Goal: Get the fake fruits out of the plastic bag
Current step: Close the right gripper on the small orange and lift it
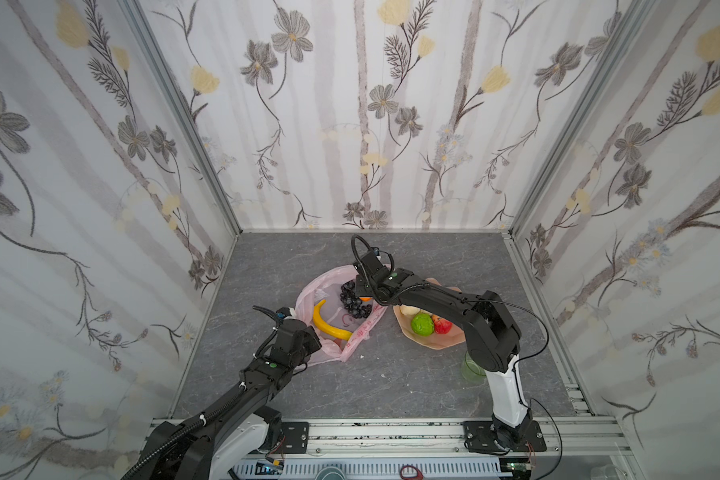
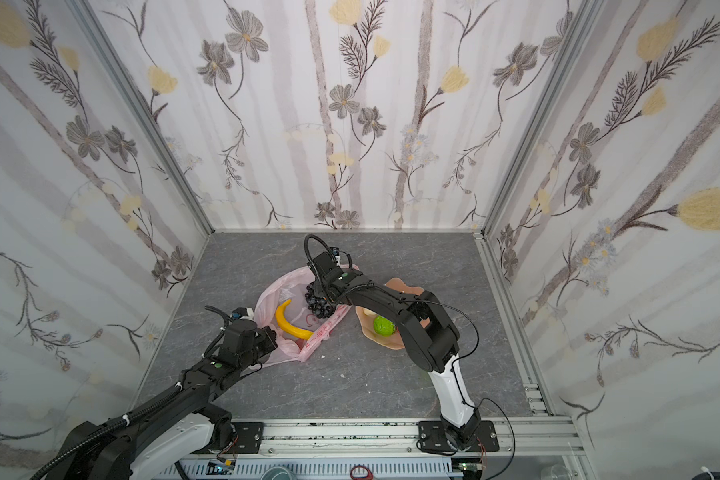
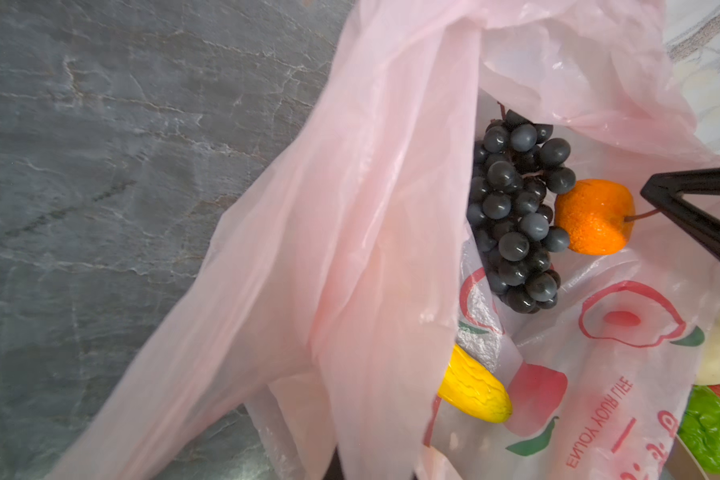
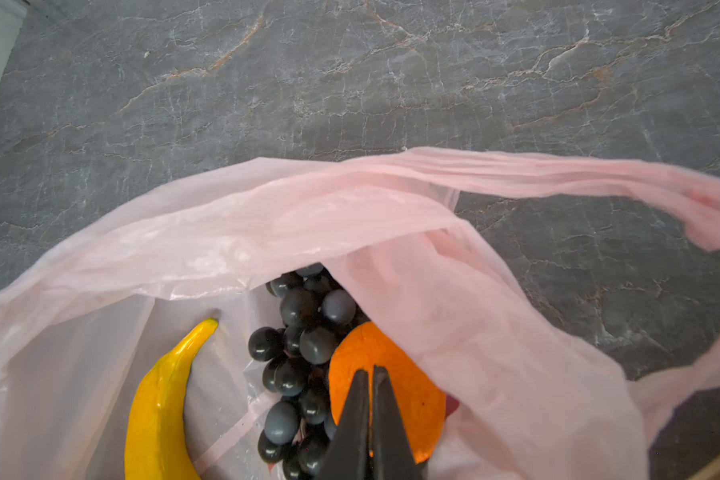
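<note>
The right gripper point(image 4: 370, 370) pinches the orange point(image 4: 416, 395) by its stem, grapes point(image 4: 304, 353) touching it, plastic bag point(image 4: 474, 332) overhanging. The left gripper point(image 1: 314, 343) clamps the bag.

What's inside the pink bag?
Inside the pink bag I can see a yellow banana, a dark grape bunch and an orange. The bag's folds and the grapes cover whatever may lie beneath them.
</note>
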Controlling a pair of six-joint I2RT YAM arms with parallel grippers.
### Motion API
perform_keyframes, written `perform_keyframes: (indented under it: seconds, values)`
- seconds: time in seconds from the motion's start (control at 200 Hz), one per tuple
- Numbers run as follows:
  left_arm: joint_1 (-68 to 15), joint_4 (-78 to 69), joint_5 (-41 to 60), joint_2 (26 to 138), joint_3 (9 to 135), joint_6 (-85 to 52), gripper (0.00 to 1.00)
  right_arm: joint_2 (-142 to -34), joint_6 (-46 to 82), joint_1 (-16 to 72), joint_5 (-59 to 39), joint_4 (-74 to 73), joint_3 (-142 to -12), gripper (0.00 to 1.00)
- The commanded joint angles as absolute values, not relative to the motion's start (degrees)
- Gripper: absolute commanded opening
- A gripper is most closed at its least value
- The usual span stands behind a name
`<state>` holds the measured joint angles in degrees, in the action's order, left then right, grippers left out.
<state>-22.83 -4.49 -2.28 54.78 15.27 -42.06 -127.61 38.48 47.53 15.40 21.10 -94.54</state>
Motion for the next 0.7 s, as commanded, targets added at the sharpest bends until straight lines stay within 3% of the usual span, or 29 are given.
perform_keyframes:
  seconds: [0.0,0.33,0.694]
  values:
    - [-22.9,-6.2,-2.3,54.9,15.9,-42.6,0.04,-125.2,36.8,49.1,16.1,20.8,-93.3,0.00]
    - [-22.9,-6.0,-1.2,54.3,15.9,-43.4,0.04,-116.8,35.3,52.4,16.5,21.9,-89.3,0.00]
    - [-22.8,-5.8,-1.1,54.1,15.6,-44.2,0.04,-100.3,33.2,51.9,21.7,22.9,-77.1,0.01]
